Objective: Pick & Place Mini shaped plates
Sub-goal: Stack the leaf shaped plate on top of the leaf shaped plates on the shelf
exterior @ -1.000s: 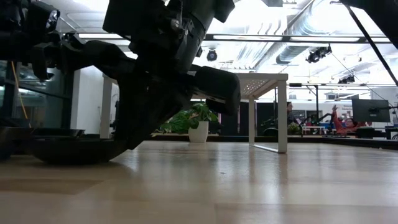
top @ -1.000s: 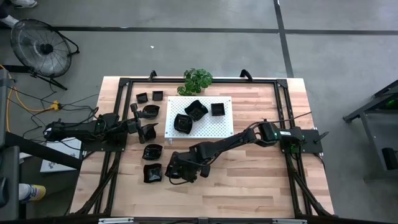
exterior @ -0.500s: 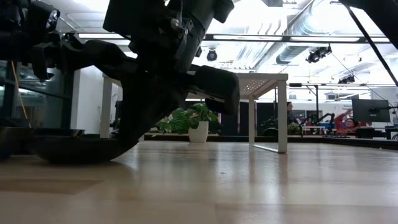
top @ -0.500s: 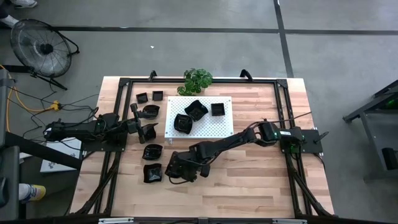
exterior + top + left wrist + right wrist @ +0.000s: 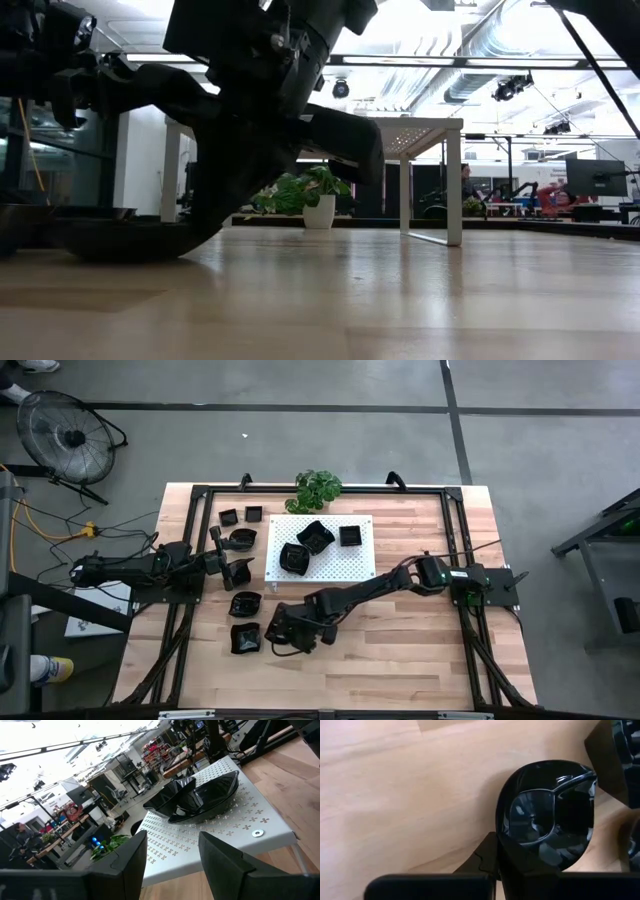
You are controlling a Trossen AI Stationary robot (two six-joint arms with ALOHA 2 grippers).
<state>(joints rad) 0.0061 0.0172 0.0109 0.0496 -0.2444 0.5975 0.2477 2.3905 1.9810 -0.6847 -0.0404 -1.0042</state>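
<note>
My right gripper [image 5: 287,631] is at the front left of the table, shut on the rim of a glossy black mini plate [image 5: 547,815] that lies low on the wood [image 5: 120,240]. Two more plates [image 5: 245,603] [image 5: 245,639] lie just left of it, and four others [image 5: 243,538] sit at the back left. The white perforated board [image 5: 350,563] carries three plates [image 5: 315,537]. My left gripper [image 5: 240,571] hovers beside the board's left edge, open and empty, its fingers [image 5: 125,865] facing the plates on the board [image 5: 200,797].
A green potted plant [image 5: 318,488] stands behind the board. A black frame [image 5: 455,530] runs around the table's edges. The right half of the wooden table [image 5: 420,650] is bare wood. A floor fan [image 5: 65,435] stands off the table at the far left.
My right gripper's fingers have closed onto the plate's rim. The left arm has not moved.
</note>
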